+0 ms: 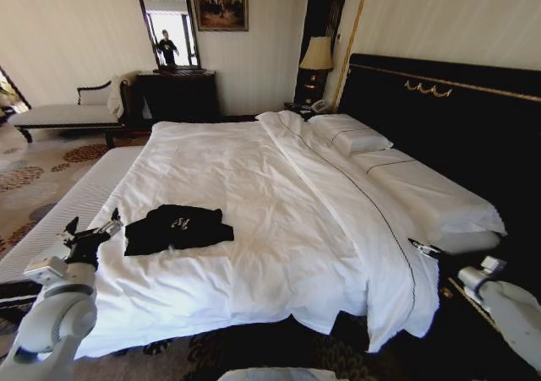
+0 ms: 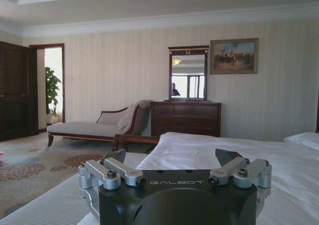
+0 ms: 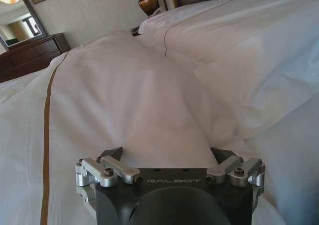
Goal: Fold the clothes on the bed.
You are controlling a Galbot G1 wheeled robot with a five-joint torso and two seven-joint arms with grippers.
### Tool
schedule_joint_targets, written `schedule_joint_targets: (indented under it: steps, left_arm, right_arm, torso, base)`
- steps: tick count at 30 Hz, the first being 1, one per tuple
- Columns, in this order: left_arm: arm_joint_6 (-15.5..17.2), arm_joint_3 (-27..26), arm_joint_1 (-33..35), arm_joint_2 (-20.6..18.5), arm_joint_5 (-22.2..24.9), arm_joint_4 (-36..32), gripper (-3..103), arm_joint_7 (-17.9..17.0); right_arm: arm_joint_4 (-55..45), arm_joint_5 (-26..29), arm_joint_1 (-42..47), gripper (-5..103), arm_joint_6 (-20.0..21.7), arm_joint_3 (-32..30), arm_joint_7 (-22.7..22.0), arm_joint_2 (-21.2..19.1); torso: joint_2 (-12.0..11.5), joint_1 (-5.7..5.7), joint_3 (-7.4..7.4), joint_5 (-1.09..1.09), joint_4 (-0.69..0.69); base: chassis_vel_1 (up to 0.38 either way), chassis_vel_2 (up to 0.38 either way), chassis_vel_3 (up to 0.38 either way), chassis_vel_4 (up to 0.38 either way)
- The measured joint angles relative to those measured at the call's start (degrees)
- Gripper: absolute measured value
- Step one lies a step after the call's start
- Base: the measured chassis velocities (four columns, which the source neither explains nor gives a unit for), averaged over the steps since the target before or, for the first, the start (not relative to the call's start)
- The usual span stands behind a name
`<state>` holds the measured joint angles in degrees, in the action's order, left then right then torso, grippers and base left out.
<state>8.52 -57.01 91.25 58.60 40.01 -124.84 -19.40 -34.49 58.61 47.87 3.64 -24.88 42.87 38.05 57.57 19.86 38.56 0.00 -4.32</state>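
Black T-shirt lies bundled on bed, just beyond left gripper, fingers spread, empty; right gripper well apart, likewise spread

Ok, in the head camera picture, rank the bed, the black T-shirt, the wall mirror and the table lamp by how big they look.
1. bed, largest by far
2. black T-shirt
3. wall mirror
4. table lamp, smallest

The mirror and lamp stand much farther from the camera, so this ranks apparent size only.
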Motion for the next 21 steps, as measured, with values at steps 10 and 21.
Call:
schedule_joint_targets:
  steps: [10, 21]
  left_arm:
    - [-0.17, 0.51, -0.40, 0.20, -0.08, 0.62, 100, 0.06]
    - [-0.45, 2.04, -1.75, 0.41, -0.53, 1.83, 100, 0.13]
  right_arm:
    - [1.00, -0.27, -1.30, 66, 0.27, 0.57, 2.79, 0.62]
    - [0.61, -0.21, 0.32, 28, 0.03, -0.28, 4.51, -0.23]
  torso:
    - [0.00, 0.00, 0.00, 0.00, 0.00]
    - [0.00, 0.00, 0.00, 0.01, 0.03]
  base:
    - [0.000, 0.000, 0.000, 0.000]
    - [0.000, 0.000, 0.000, 0.000]
